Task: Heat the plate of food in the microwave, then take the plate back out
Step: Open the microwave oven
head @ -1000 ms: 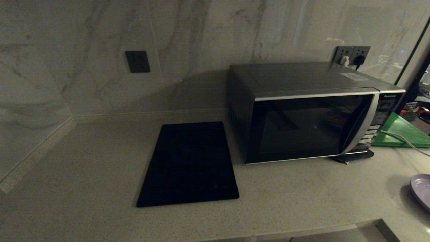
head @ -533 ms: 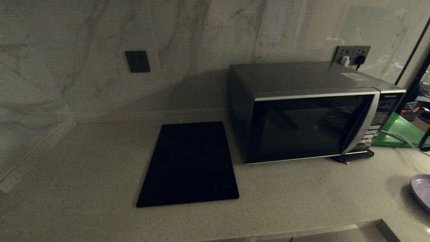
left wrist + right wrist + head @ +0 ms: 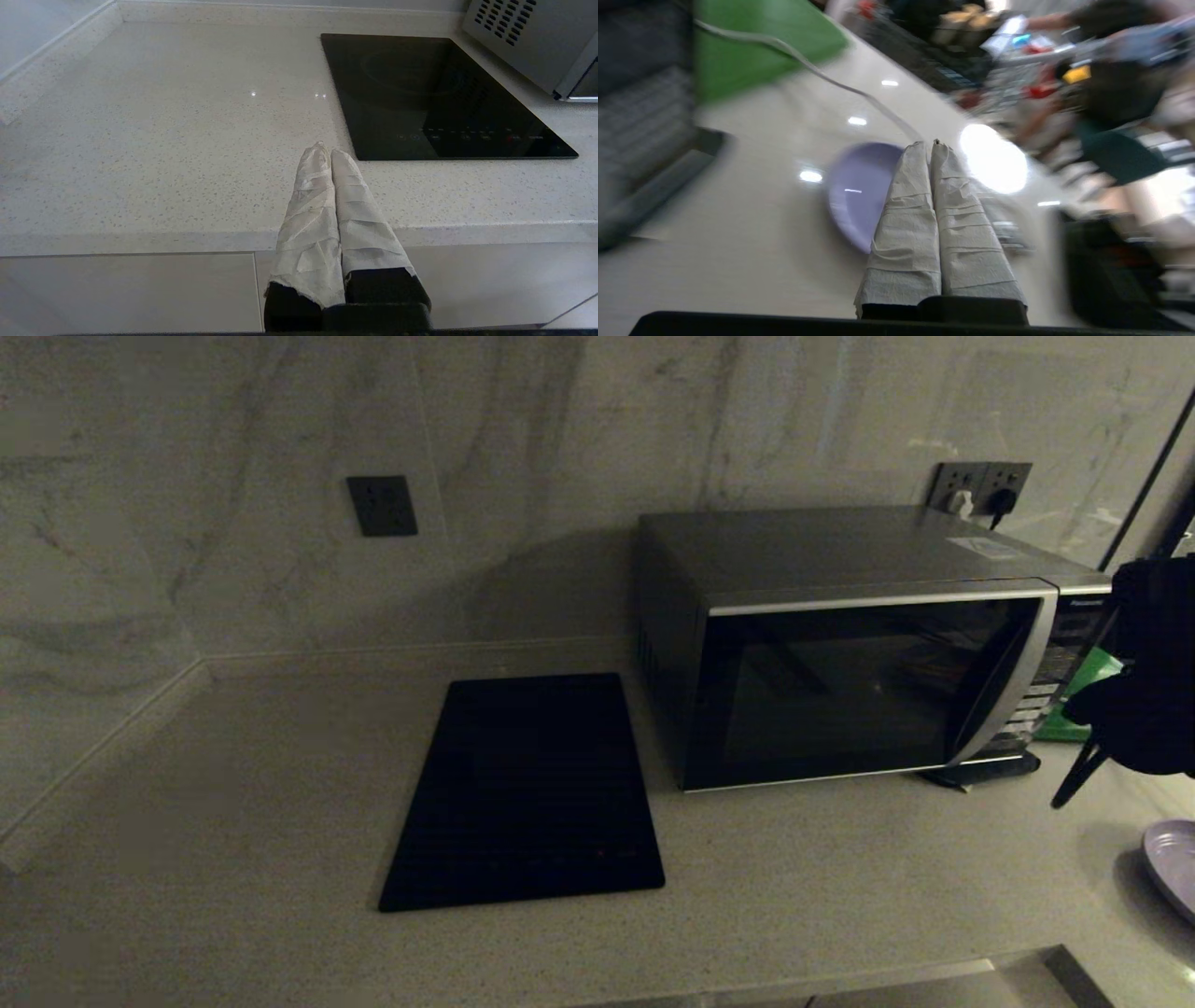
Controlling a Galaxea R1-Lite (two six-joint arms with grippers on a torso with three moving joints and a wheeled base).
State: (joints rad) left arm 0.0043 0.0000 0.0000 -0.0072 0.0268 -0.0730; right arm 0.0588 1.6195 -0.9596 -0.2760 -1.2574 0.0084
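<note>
The microwave (image 3: 859, 644) stands at the back right of the counter with its dark glass door closed. A pale lilac plate (image 3: 1174, 863) lies at the counter's far right, cut off by the head view's edge. My right arm (image 3: 1144, 709) hangs dark beside the microwave's button panel, above the plate. In the right wrist view my right gripper (image 3: 930, 144) is shut and empty, its wrapped fingers over the plate (image 3: 859, 191) and hiding part of it. My left gripper (image 3: 325, 150) is shut and empty, low at the counter's front edge, left of the black slab.
A flat black slab (image 3: 527, 789) lies left of the microwave. A green board (image 3: 752, 42) with a white cable (image 3: 822, 74) across it sits behind the plate. Wall sockets (image 3: 980, 485) with plugs are behind the microwave. Cluttered shelves stand beyond the counter's right end.
My right arm has come into the head view from the right edge and now covers most of the green board beside the microwave. Nothing else has moved.
</note>
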